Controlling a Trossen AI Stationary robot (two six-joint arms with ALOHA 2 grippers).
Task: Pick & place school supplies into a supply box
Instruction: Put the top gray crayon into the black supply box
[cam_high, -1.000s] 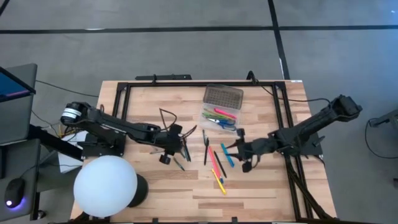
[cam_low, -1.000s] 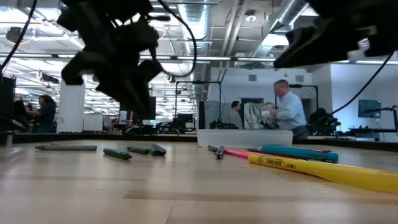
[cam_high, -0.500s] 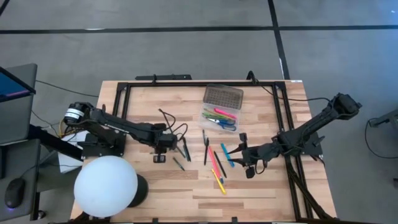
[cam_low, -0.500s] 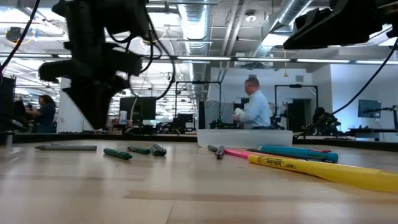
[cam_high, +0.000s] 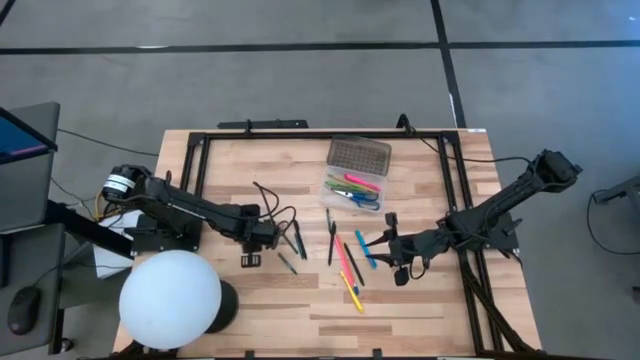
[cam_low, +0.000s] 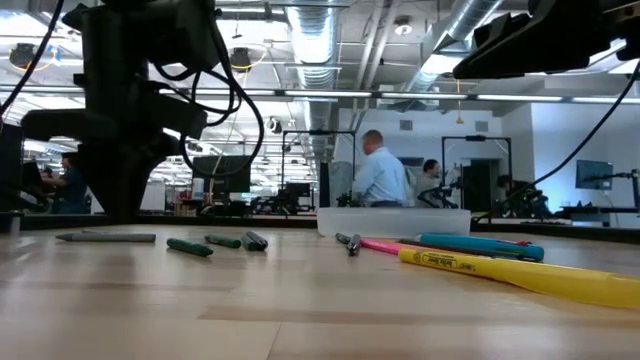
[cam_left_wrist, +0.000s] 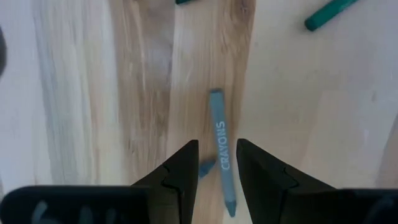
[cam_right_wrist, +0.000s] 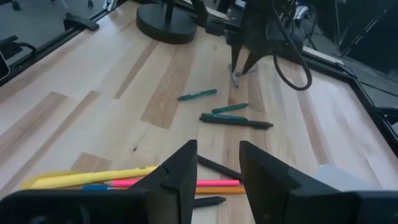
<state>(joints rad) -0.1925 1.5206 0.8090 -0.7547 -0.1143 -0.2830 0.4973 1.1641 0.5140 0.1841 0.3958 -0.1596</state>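
One supply box (cam_high: 355, 176) lies open at the desk's (cam_high: 420, 300) far side, several pens already inside. Two arms work; the left gripper (cam_left_wrist: 216, 167), jaws narrowly parted and empty, hangs directly over one grey crayon (cam_left_wrist: 222, 158), its long axis running between the fingers. The right gripper (cam_right_wrist: 216, 163), also narrowly parted, waits above the blue marker.

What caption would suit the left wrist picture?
Left pincer, open, poised above a grey-blue crayon on the wooden table.
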